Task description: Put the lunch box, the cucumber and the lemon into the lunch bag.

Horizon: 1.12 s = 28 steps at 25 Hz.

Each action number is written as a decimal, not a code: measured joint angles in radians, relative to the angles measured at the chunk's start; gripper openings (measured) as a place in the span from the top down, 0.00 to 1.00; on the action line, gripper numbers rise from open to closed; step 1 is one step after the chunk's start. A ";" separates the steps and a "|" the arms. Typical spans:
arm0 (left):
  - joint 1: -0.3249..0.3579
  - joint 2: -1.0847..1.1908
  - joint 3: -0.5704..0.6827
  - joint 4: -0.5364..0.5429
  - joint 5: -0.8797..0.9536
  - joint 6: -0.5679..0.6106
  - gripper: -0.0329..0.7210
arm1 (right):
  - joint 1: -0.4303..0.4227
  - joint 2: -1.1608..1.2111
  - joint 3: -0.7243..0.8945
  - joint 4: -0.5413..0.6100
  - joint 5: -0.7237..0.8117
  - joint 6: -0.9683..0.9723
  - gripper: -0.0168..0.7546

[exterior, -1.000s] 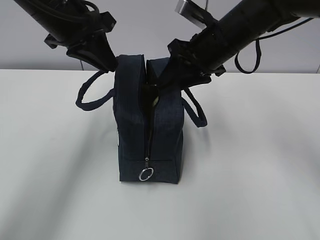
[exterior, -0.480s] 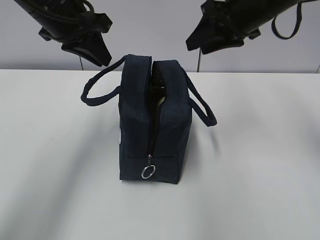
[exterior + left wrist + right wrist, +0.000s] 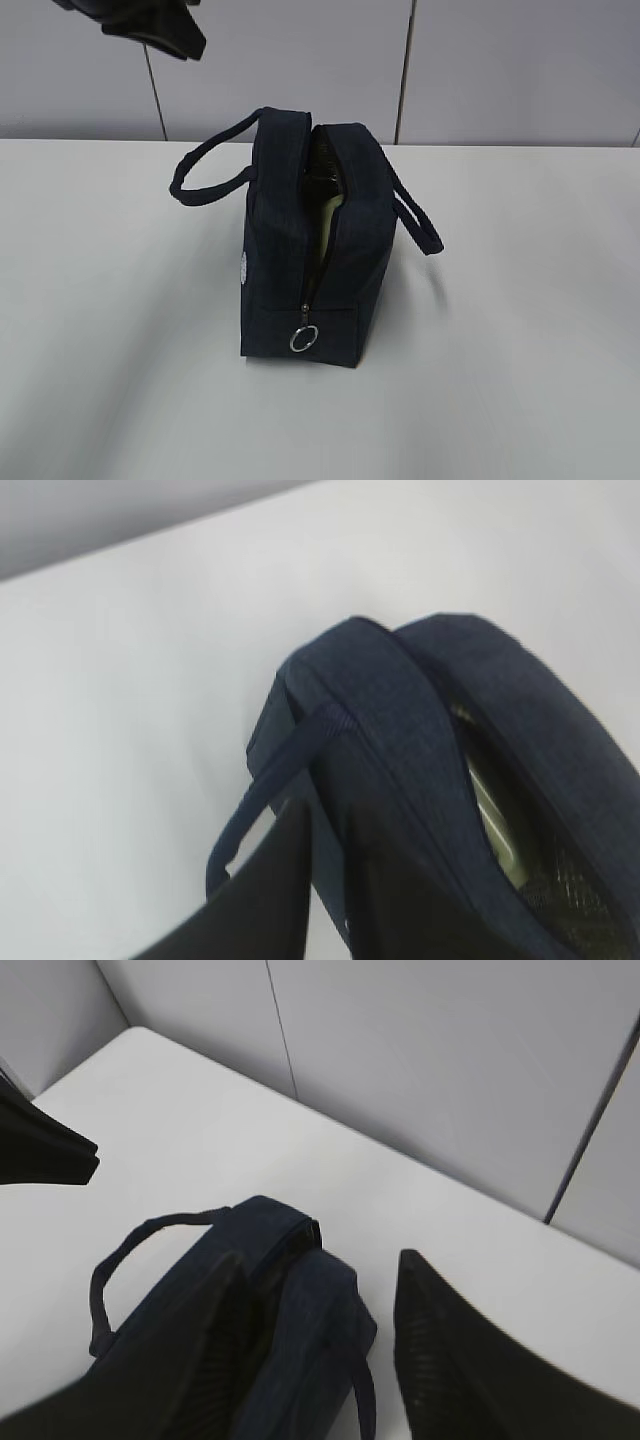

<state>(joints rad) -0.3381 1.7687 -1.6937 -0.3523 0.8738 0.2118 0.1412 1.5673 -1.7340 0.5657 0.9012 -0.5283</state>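
lunch bag (image 3: 300, 260) stood unzipped with pale-green lunch box (image 3: 322, 232) inside, table bare of items; cucumber and lemon unseen, likely packed; my left gripper (image 3: 160, 25) was clenched empty, right gripper (image 3: 320, 1350) spread empty above the bag.

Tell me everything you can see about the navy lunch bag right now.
The lunch bag is a boxy dark navy fabric bag standing upright on the white table. Its zipper is open across the top and down the near end, with the metal ring pull hanging low. Inside, something pale green shows through the gap. One loop handle sticks out on each side, and a small white round logo sits on its left face. Nothing grips it.
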 joint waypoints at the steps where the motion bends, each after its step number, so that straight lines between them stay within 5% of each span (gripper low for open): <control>1: -0.005 -0.018 0.000 0.012 -0.021 0.000 0.88 | 0.000 -0.020 -0.002 -0.007 -0.002 -0.001 0.51; 14: -0.057 -0.275 0.242 0.094 -0.266 0.000 0.88 | 0.000 -0.345 0.192 -0.017 -0.087 -0.034 0.59; 28: -0.057 -0.608 0.645 0.109 -0.400 0.000 0.88 | 0.000 -0.811 0.805 0.027 -0.240 -0.056 0.59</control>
<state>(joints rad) -0.3952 1.1608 -1.0488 -0.2436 0.4741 0.2118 0.1412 0.7559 -0.9285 0.5924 0.6609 -0.5845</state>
